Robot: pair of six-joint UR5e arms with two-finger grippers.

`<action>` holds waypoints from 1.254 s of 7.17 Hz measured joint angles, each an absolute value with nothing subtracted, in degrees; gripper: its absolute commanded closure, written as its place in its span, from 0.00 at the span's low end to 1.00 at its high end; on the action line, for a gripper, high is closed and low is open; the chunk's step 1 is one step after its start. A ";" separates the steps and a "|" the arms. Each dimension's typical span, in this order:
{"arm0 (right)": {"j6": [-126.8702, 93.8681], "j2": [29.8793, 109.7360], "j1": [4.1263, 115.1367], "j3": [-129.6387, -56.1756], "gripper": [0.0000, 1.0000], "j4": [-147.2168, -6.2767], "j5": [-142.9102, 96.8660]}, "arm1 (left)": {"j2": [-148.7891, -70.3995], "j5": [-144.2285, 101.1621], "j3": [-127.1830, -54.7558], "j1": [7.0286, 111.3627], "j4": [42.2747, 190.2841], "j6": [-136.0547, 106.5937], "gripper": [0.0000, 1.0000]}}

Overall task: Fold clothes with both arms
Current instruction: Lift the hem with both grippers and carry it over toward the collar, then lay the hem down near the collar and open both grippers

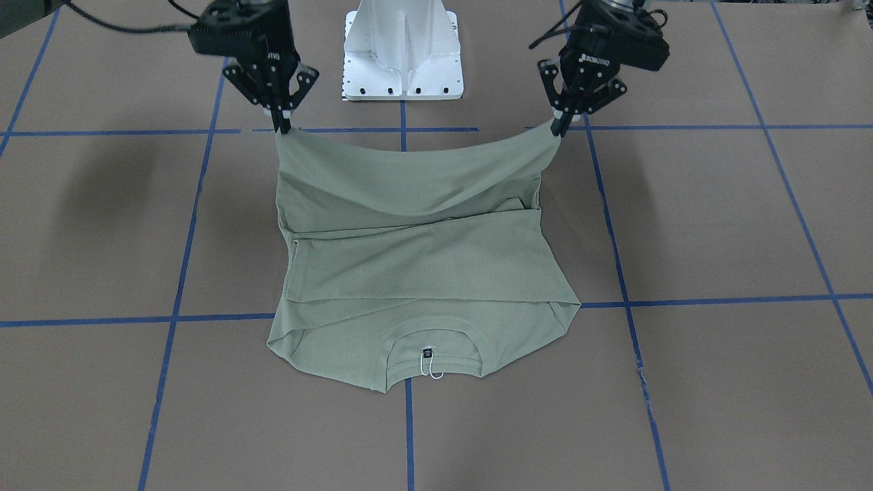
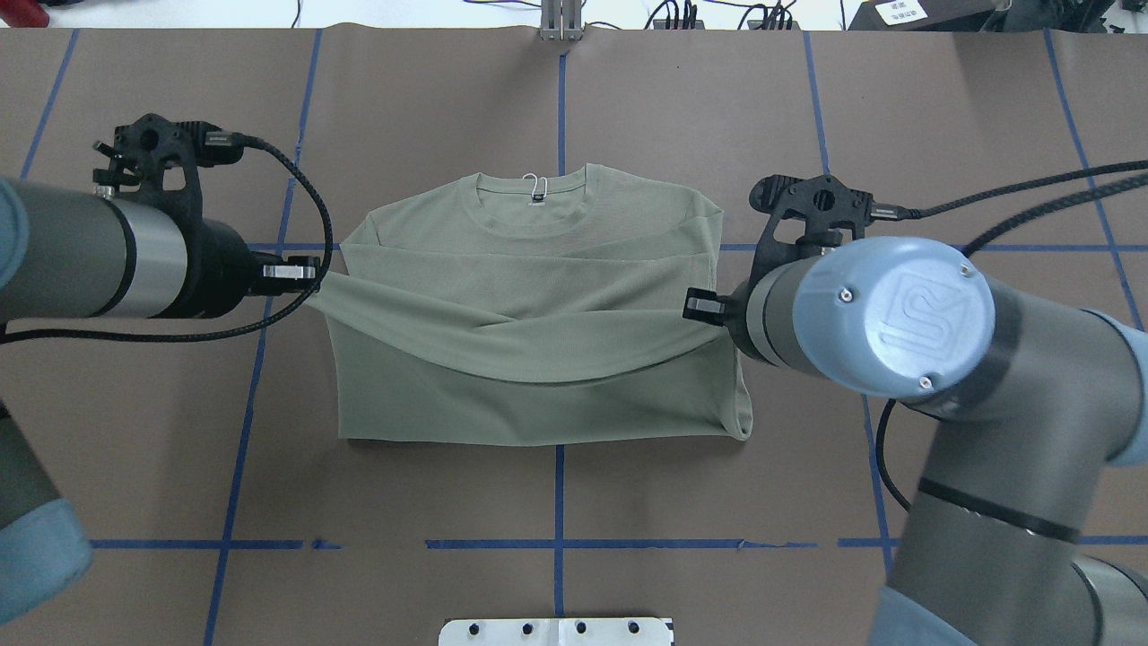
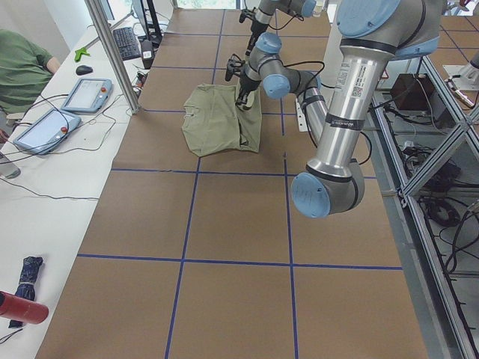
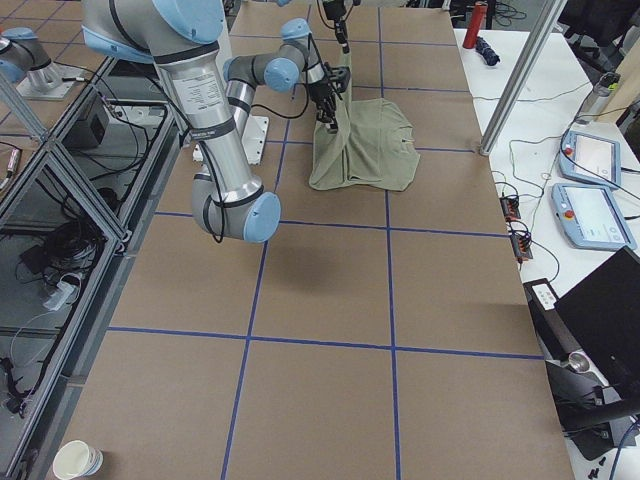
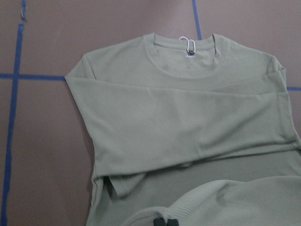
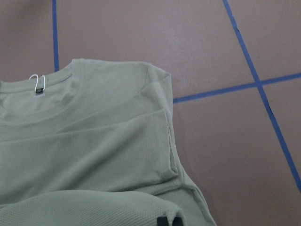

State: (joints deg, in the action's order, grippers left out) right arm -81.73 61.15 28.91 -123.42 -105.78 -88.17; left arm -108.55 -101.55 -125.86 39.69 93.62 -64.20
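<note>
Now, shirt [image 1: 416, 273]: centred on the desk [image 1: 716, 225], sleeves folded in, collar [image 1: 431, 341] away from the robot, near hem [image 1: 409, 160] raised and sagging.
Feel: likely light, soft, limp knit that drapes, so even tension matters.
Hold: the hem corners look best.
Left end effector [image 1: 560, 126]: pinched on one hem corner.
Right end effector [image 1: 281, 127]: clamped on the other.

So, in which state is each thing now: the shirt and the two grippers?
shirt: sleeves folded across the body, hem held up and sagging between the grippers, collar end flat on the table.
left gripper: shut on one hem corner, raised.
right gripper: shut on the other hem corner, raised.
</note>
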 measured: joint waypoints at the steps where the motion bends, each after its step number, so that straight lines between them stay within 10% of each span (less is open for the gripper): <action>1: -79.58 59.87 32.07 -116.19 1.00 -100.45 -88.69 | -111.54 -101.57 -120.18 41.85 93.85 -63.04 1.00; 9: -72.03 48.12 41.16 -81.00 1.00 -82.44 -89.76 | -120.77 -95.91 -87.57 43.26 109.99 -62.25 1.00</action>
